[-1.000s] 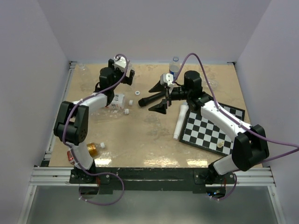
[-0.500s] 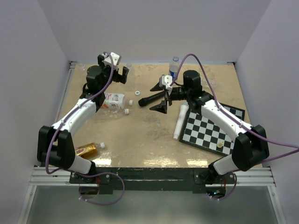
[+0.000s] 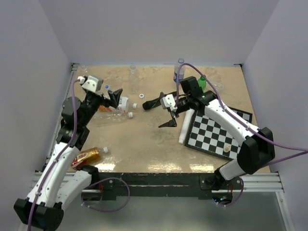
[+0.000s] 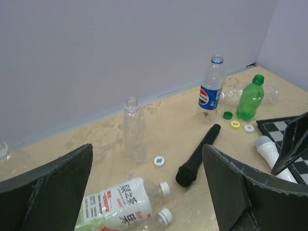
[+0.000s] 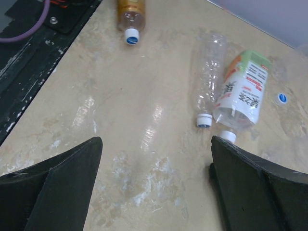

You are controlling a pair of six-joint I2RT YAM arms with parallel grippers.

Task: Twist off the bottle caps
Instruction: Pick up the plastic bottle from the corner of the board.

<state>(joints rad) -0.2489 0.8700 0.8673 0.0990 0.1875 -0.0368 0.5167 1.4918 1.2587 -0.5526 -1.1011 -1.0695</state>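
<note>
Two capped bottles lie side by side at the left: a white-labelled bottle with a white cap, and a clear bottle with a cap. My left gripper hovers open high above and behind them. An amber bottle with its cap lies near the front left. My right gripper hangs open over bare table at mid-table, right of the pair. At the back stand a blue-labelled bottle, a green capped bottle and a clear uncapped bottle.
A black microphone lies mid-table beside my right gripper. A white tube rests against the chessboard on the right. Loose caps lie scattered on the table. Walls close the back and sides.
My left arm has swung back from the far left corner toward the near side, its gripper now high above the lying bottles. My right gripper has come nearer and lower. Both stay open.
</note>
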